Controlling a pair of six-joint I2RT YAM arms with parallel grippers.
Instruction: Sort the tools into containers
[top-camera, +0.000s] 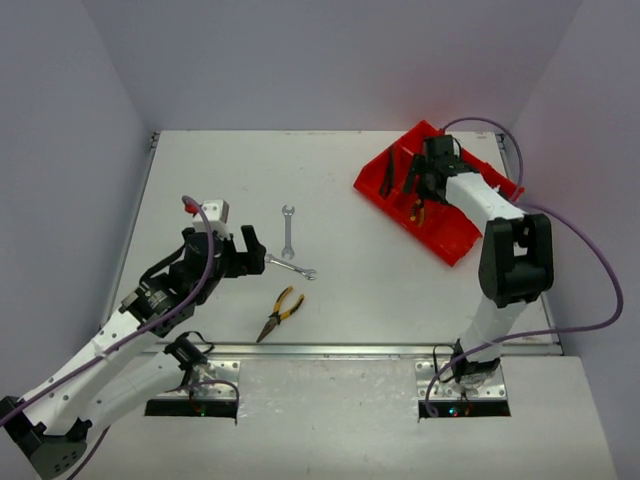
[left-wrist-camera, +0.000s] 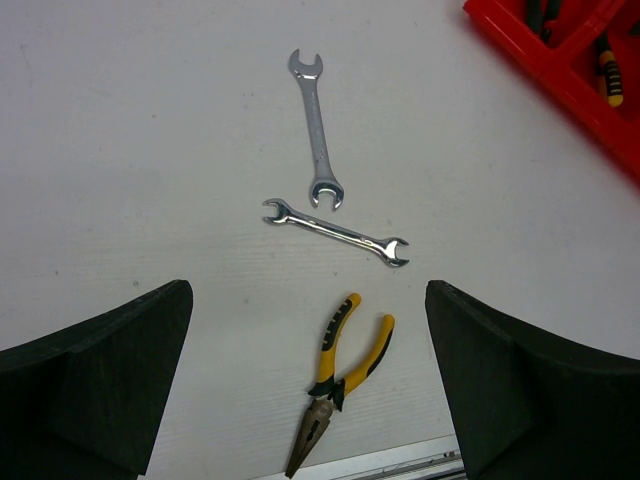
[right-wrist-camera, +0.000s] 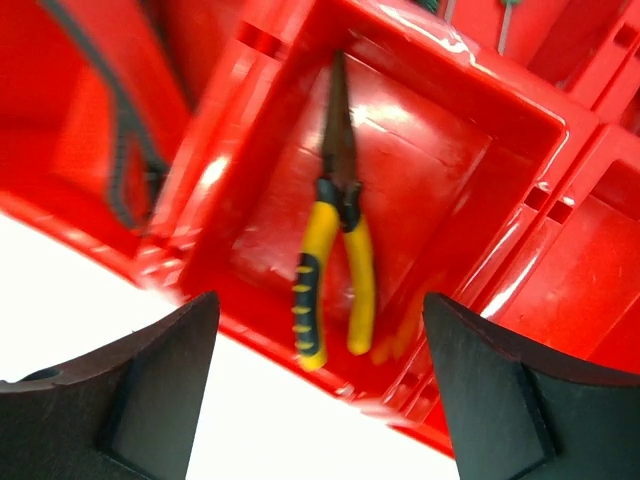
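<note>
Top: our left gripper (top-camera: 252, 252) spread, empty; two silver steel open-end wrenches (top-camera: 288, 228) just ahead, unsorted.
Left wrist: yellow-handled long-nose pliers (left-wrist-camera: 345, 375) nearest ahead, likeliest pick.
Right wrist: our right gripper (right-wrist-camera: 320, 300) released, gripping nothing; second yellow-handled pliers (right-wrist-camera: 335, 250) directly below, lying sorted in bright red plastic divided tray (right-wrist-camera: 520, 130).

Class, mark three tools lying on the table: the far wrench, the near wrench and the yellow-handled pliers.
far wrench (left-wrist-camera: 316, 130), left wrist view, middle of its shank.
near wrench (left-wrist-camera: 337, 230), left wrist view, middle of its shank.
yellow-handled pliers (left-wrist-camera: 331, 387), left wrist view, at the pivot.
</note>
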